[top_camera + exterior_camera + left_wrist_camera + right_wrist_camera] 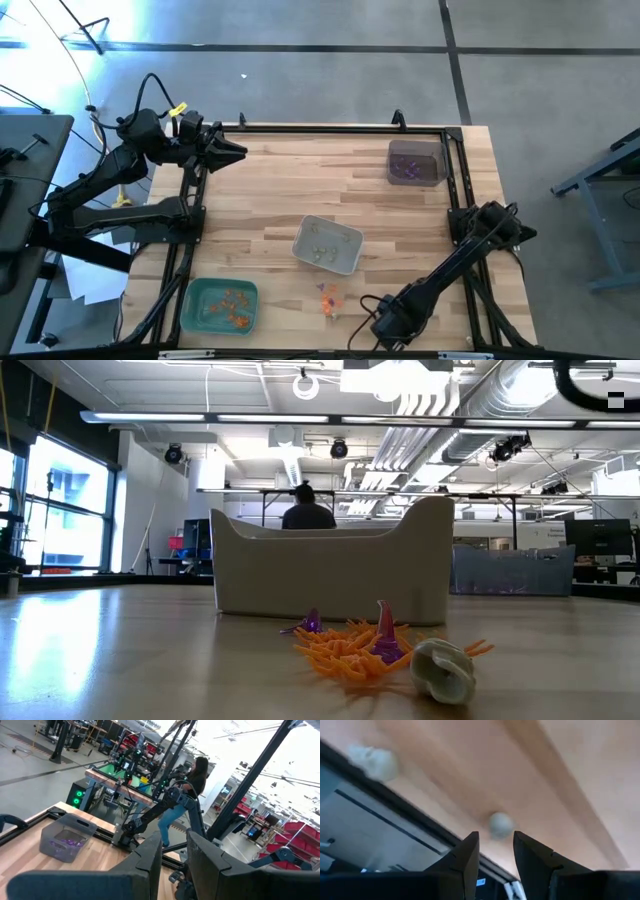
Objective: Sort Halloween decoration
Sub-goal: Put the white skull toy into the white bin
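Trinket pile (329,297) just beside right gripper (377,322)

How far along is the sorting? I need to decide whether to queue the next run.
Mostly done, it seems: orange trinkets lie in the green tray, purple ones in the dark tray, pale ones in the grey tray. In hand: the right hand is low at the near edge, holding nothing visible. Left: a small mixed pile on the table. The left hand waits at the far corner.

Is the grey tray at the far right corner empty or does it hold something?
Not empty: the grey tray holds purple trinkets on its floor; their number cannot be told.
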Controlling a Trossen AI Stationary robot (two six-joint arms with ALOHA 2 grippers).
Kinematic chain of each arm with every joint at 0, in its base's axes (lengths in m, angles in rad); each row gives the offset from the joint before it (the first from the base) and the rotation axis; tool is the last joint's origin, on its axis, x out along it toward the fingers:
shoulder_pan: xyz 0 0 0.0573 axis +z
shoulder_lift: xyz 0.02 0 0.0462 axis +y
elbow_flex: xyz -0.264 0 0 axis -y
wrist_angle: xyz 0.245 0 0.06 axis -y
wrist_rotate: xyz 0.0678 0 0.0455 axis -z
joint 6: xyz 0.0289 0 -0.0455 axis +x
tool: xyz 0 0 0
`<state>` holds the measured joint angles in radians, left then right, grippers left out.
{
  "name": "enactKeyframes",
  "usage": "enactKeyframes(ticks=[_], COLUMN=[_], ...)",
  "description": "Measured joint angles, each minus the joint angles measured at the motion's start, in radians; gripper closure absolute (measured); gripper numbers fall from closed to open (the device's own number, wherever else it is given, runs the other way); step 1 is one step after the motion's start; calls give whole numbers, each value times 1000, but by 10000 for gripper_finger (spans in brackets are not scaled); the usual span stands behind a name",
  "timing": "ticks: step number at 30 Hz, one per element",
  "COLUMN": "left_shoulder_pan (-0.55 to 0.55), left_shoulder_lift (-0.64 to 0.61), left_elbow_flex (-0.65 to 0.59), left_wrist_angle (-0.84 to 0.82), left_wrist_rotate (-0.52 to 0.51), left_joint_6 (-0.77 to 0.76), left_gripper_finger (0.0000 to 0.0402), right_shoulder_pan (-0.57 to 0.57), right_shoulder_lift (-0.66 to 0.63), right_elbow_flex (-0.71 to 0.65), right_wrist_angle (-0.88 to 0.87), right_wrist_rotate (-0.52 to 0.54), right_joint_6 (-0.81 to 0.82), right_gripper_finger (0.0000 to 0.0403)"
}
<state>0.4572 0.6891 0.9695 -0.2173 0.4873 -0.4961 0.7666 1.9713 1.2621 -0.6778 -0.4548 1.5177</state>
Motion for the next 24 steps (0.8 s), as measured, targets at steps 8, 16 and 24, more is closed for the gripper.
enactKeyframes(ticks=[8,16,24], left_shoulder_pan=[0,0,0], left_shoulder_lift=[0,0,0], left_elbow_flex=[0,0,0], left_wrist_angle=[0,0,0], left_wrist_rotate=[0,-1,-1], left_joint_6=[0,-1,0], left_gripper_finger=[326,326,326], right_shoulder_pan=[-1,-1,-2], right_shoulder_lift=[-5,-8,-6], right_elbow_flex=[-67,-85,-86], right_wrist_angle=[30,62,58], right_wrist_rotate=[2,9,32], right_joint_6=[1,1,2], right_gripper_finger=[287,288,293])
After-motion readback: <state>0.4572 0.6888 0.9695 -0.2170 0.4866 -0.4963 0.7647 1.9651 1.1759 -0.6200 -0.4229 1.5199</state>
